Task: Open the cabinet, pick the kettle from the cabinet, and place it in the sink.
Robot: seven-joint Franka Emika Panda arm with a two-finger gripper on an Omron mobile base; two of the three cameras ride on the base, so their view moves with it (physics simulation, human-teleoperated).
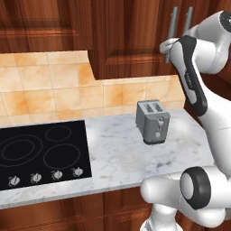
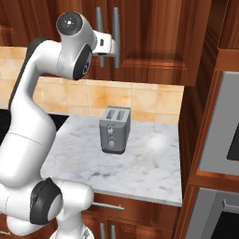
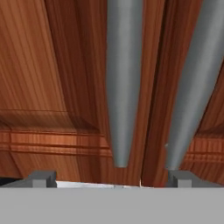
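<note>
Two silver bar handles fill the hand's close view, running side by side down the panelled doors of the dark reddish-brown wall cabinet, whose doors are shut. Seen from the hand camera, the hand has its two dark finger tips spread wide apart, one well left of the left-hand bar, the other just below the right-hand bar's lower end, gripping nothing; whether either tip touches a bar cannot be told. From the right base view, the white arm reaches up from the lower left and the hand sits right at the lower ends of the bar handles. From the left base view, the arm's wrist hides most of the hand, with the bars rising just above it.

Below, a boxy grey two-slot toaster stands on the white marble worktop, well beneath the cabinet and apart from the arm. A black glass cooktop with ring marks and a row of knobs lies at the worktop's left. Orange tiles line the wall behind. At the right in the right base view, a grey appliance front is set in wooden casing.
</note>
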